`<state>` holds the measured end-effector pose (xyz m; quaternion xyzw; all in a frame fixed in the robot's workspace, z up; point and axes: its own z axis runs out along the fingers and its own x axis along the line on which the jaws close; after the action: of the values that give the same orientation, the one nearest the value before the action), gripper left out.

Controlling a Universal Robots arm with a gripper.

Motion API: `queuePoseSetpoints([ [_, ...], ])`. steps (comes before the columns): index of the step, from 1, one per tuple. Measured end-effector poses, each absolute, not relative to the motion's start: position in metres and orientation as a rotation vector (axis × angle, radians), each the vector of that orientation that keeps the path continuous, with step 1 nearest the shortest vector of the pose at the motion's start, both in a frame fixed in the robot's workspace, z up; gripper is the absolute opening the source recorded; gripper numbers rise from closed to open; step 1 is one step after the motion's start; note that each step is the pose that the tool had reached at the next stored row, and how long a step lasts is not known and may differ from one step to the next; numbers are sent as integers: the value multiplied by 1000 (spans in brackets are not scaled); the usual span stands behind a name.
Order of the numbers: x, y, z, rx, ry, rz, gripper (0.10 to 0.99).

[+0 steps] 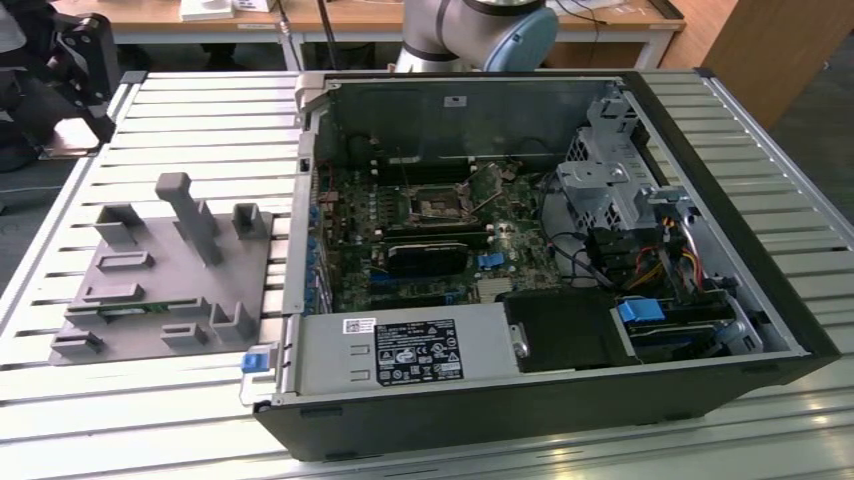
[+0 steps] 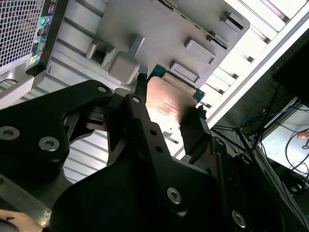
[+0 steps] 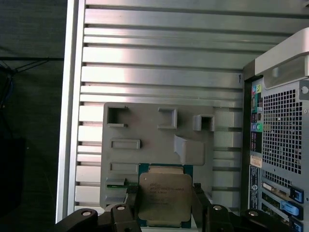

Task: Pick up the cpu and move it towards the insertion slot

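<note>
Black gripper (image 3: 165, 207) clamped on the edges of the silvery square cpu (image 3: 163, 191), above the grey fixture (image 3: 145, 130) on the slatted counter (image 3: 145, 58).

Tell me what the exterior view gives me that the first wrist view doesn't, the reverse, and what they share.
Exterior view: the inside of the open computer case, with the motherboard and its square socket, plus the arm's base behind the case.
First wrist view: the gripper shut on the cpu, held over the near edge of the grey fixture, with the case's rear panel beside it.
Shared: the grey fixture, the case and the slotted table.
</note>
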<state>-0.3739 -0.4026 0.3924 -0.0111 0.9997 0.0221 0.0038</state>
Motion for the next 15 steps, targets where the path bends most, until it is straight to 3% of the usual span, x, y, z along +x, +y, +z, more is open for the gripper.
queuePoseSetpoints([
  [15,-363,-403,392,-35,3133,69,525],
])
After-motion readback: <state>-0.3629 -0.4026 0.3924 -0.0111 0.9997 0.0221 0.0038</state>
